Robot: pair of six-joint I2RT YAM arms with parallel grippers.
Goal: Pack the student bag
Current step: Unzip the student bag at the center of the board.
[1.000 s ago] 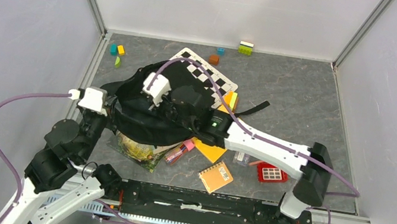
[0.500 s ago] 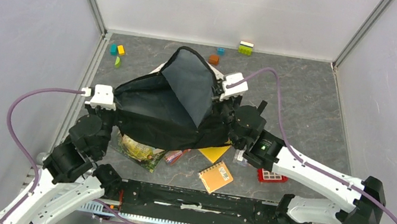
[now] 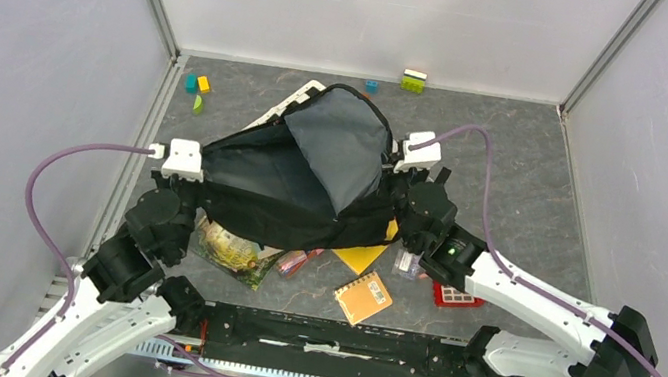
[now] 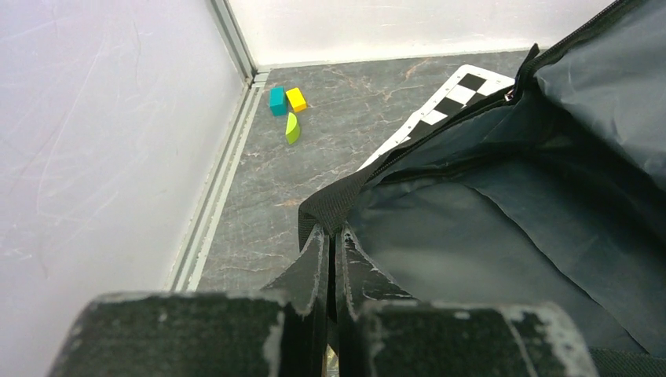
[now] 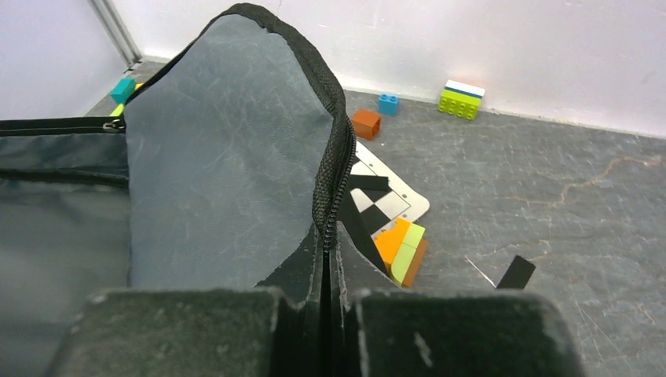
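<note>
The student bag (image 3: 279, 190) is a large black backpack lying mid-table, its mouth pulled wide so the grey lining (image 3: 337, 144) shows. My left gripper (image 3: 192, 182) is shut on the bag's left rim; in the left wrist view the gripper (image 4: 334, 233) pinches a black webbing edge (image 4: 338, 206). My right gripper (image 3: 394, 180) is shut on the right side of the opening; in the right wrist view the gripper (image 5: 326, 239) clamps the zipper edge (image 5: 334, 149) of the raised flap. The bag is stretched between the two grippers.
Partly under the bag lie a picture book (image 3: 229, 248), pens (image 3: 298, 262), a yellow pad (image 3: 362, 254) and a checkered board (image 3: 296, 96). An orange notebook (image 3: 363, 297) and a red calculator (image 3: 455, 292) lie in front. Small blocks (image 3: 196, 86) and a green brick (image 3: 414, 81) sit by the back wall.
My right arm swung from over the bag out to the right, pulling the flap up and the mouth open. The left gripper shifted slightly right, still holding the rim.
</note>
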